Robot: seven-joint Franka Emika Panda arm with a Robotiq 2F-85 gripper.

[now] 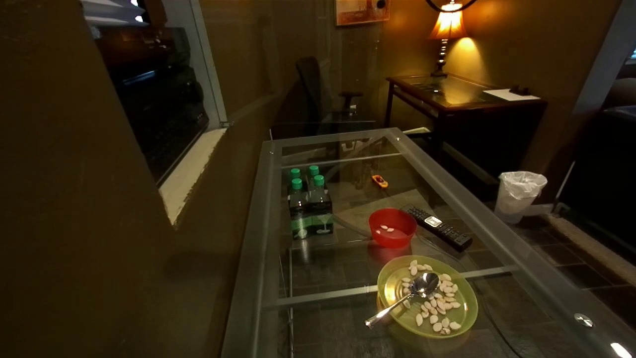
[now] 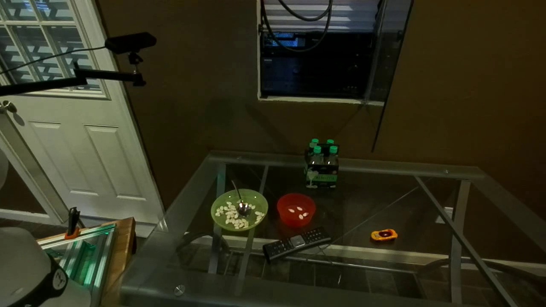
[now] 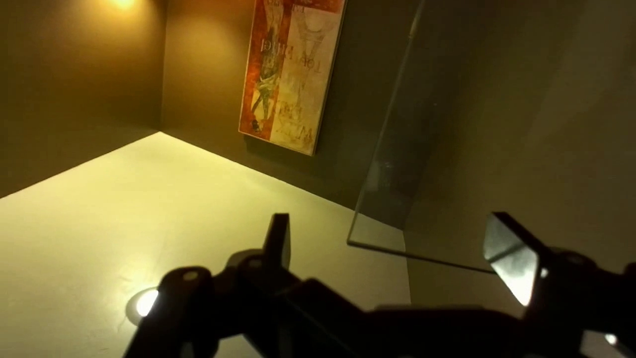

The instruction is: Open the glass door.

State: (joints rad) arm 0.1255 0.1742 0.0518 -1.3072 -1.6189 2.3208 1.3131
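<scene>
The glass door [image 2: 387, 59] is a clear, reflective pane. In an exterior view it stands swung out at an angle from the right side of the wall opening [image 2: 315, 100], with its free edge slanting down over the wall. In the wrist view the glass door [image 3: 395, 184] shows a thin edge and one corner, with the wall and ceiling seen through it. My gripper [image 3: 390, 223] is open, its two fingers wide apart. The pane's corner appears between the fingers, and its edge runs behind the right finger. I cannot tell whether they touch. The gripper is outside both exterior views.
A glass table [image 2: 426, 170] stands below the opening. It holds a bottle pack [image 2: 322, 170], green bowl [image 2: 217, 219], red bowl [image 2: 295, 221], remote [image 2: 277, 249] and orange toy car [image 2: 384, 235]. A camera arm [image 2: 115, 76] juts in. Part of the robot [image 2: 25, 264] shows lower left.
</scene>
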